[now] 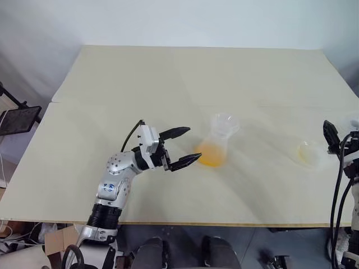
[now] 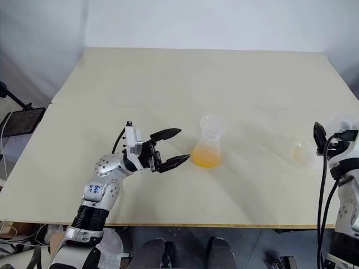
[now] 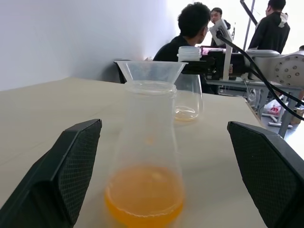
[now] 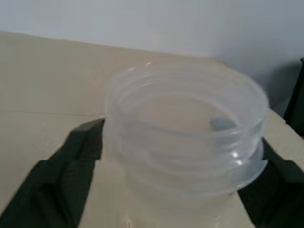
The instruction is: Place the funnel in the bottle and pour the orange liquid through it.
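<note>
The pale desk (image 1: 168, 89) carries it all. The left end effector (image 1: 185, 147) hovers released, fingers spread wide just beside the bottle (image 1: 215, 148), which stands upright mid-desk with the orange liquid (image 1: 212, 158) pooled in its base and the funnel (image 1: 224, 123) seated in its neck. Out toward the right edge stands the other flask (image 1: 310, 154), only a pale film in it, and the right end effector (image 4: 180, 190) brackets its threaded mouth, fingers apparently apart (blurry there). Smooth, rigid, slippery, probably breakable: take the bottle at the neck. No readable labels or writing.
</note>
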Available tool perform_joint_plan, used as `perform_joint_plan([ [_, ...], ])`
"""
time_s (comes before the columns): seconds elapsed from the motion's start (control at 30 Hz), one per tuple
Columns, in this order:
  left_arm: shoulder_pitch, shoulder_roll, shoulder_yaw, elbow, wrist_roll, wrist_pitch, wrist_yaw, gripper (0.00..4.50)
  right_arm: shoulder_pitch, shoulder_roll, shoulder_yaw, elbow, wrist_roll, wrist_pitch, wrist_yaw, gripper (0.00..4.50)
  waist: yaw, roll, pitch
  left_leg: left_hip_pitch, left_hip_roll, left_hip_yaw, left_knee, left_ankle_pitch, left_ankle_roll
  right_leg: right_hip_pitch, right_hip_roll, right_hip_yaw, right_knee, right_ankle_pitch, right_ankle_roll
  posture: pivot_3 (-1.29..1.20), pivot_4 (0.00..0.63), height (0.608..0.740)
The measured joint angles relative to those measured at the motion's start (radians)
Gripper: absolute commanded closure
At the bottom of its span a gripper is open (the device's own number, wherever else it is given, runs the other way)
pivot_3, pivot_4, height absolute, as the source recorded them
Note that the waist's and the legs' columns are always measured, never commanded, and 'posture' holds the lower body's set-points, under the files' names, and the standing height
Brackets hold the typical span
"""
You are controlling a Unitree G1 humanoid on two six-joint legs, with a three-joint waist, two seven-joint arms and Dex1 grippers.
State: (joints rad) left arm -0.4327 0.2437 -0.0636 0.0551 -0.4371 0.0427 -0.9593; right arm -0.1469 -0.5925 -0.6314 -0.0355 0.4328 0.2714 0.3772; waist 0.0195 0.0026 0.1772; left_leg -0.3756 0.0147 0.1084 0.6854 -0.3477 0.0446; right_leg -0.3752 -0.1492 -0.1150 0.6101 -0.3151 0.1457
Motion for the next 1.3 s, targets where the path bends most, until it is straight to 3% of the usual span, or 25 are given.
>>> perform_joint_plan([
  [0.17,-0.009,0.010,0.007,0.011,0.000,0.000,-0.003,0.00,0.026,-0.002,-0.030,-0.052,0.039,0.035,-0.001,0.03,0.004,0.000,0.000,0.000,0.000,0.000,0.000,0.000,0.000,0.000,0.000,0.000,0.000,0.000,0.000,0.00,0.150,0.740],
  [0.37,-0.015,0.037,0.016,0.037,0.003,-0.003,-0.012,0.00,0.049,-0.080,-0.104,-0.140,0.039,0.062,-0.029,0.03,0.003,0.000,0.000,0.000,0.000,0.000,0.000,0.000,0.000,0.000,0.000,0.000,0.000,0.000,0.000,0.00,0.150,0.740],
  [0.53,-0.015,0.044,0.023,0.039,0.003,-0.010,-0.018,0.00,0.037,-0.088,-0.131,-0.162,0.043,0.030,-0.019,0.03,0.003,0.000,0.000,0.000,0.000,0.001,0.000,0.000,0.000,0.000,0.000,0.001,-0.001,0.000,0.000,0.00,0.150,0.740],
  [0.63,-0.016,0.056,0.035,0.039,-0.001,0.000,-0.020,0.00,-0.009,-0.147,-0.130,-0.176,0.075,0.014,0.032,0.03,0.003,0.000,0.000,0.000,0.000,0.001,0.000,0.000,0.000,0.000,0.000,0.001,-0.001,0.000,0.000,0.00,0.150,0.740],
  [0.77,-0.026,0.086,0.056,0.038,-0.012,0.035,-0.020,0.00,-0.040,-0.182,-0.097,-0.225,0.150,0.007,0.149,0.03,0.003,0.000,0.000,0.000,0.000,0.000,0.000,0.000,0.000,0.000,0.000,0.000,-0.001,0.000,0.000,0.00,0.150,0.740],
  [0.97,-0.026,0.158,0.082,0.043,-0.005,0.018,-0.046,0.00,0.031,-0.172,0.011,-0.266,0.195,0.009,0.299,0.03,0.005,0.000,0.000,0.000,0.000,0.000,0.000,0.000,0.000,0.000,0.000,0.000,-0.001,0.000,0.000,0.00,0.150,0.740],
  [1.13,0.064,0.272,0.120,0.018,-0.004,0.011,-0.108,0.00,0.318,-0.181,0.173,-0.301,0.130,-0.207,0.721,0.03,0.005,0.000,0.000,0.000,-0.001,0.001,-0.001,-0.001,0.002,0.001,-0.001,0.000,-0.004,0.001,0.002,0.00,0.150,0.740],
  [1.3,0.138,0.310,0.145,-0.056,-0.008,0.032,-0.081,0.00,0.389,-0.193,0.173,-0.228,0.098,-0.319,0.859,0.03,0.004,-0.002,0.001,0.003,0.000,0.000,-0.001,-0.001,0.002,0.005,-0.001,0.000,-0.005,0.001,0.003,0.00,0.150,0.740],
])
